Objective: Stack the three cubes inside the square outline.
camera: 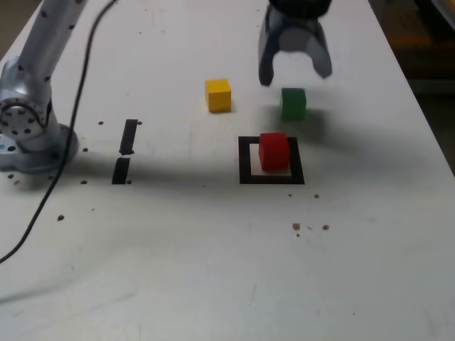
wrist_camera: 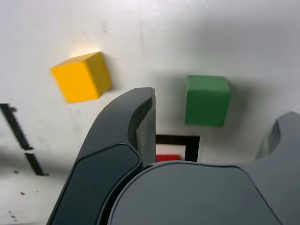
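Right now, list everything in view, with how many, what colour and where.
Red cube: one, red, inside the square outline
Green cube: one, green, on the table behind the outline in the exterior view
Yellow cube: one, yellow, on the table to the exterior view's left of the green cube
Square outline: one, black with a white centre, on the table
Strips: two, black, between the arm's base and the outline
Table: one, whitish, under everything
Cable: one, dark, at the exterior view's left
Arm: one, silvery, at the exterior view's left
Tool: one, dark grey, open above the table near the green cube
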You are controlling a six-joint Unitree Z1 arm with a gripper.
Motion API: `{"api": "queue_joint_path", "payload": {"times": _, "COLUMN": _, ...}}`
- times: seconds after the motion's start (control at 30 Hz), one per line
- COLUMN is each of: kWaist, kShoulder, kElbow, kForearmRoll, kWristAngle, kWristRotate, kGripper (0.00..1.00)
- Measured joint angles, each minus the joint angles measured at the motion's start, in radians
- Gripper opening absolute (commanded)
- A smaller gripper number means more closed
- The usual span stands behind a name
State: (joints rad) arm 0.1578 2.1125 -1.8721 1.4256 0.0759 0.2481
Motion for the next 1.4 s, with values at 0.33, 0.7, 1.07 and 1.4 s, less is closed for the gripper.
{"api": "queue_joint_path", "payload": {"times": 0.33, "kWaist": 0.031, "kShoulder": -0.193, "kElbow": 0.249, "kForearmRoll": 0.055, "kWristAngle": 0.023, "kWristRotate": 0.0, "kGripper": 1.0}}
{"api": "queue_joint_path", "payload": {"times": 0.7, "kWaist": 0.067, "kShoulder": -0.202, "kElbow": 0.452, "kForearmRoll": -0.078, "kWristAngle": 0.038, "kWristRotate": -0.051, "kGripper": 0.99}}
{"api": "queue_joint_path", "payload": {"times": 1.07, "kWaist": 0.128, "kShoulder": -0.118, "kElbow": 0.482, "kForearmRoll": -0.13, "kWristAngle": 0.041, "kWristRotate": -0.046, "kGripper": 0.92}}
{"api": "queue_joint_path", "payload": {"times": 1.4, "kWaist": 0.138, "kShoulder": -0.067, "kElbow": 0.522, "kForearmRoll": -0.287, "kWristAngle": 0.01, "kWristRotate": -0.099, "kGripper": 0.78}}
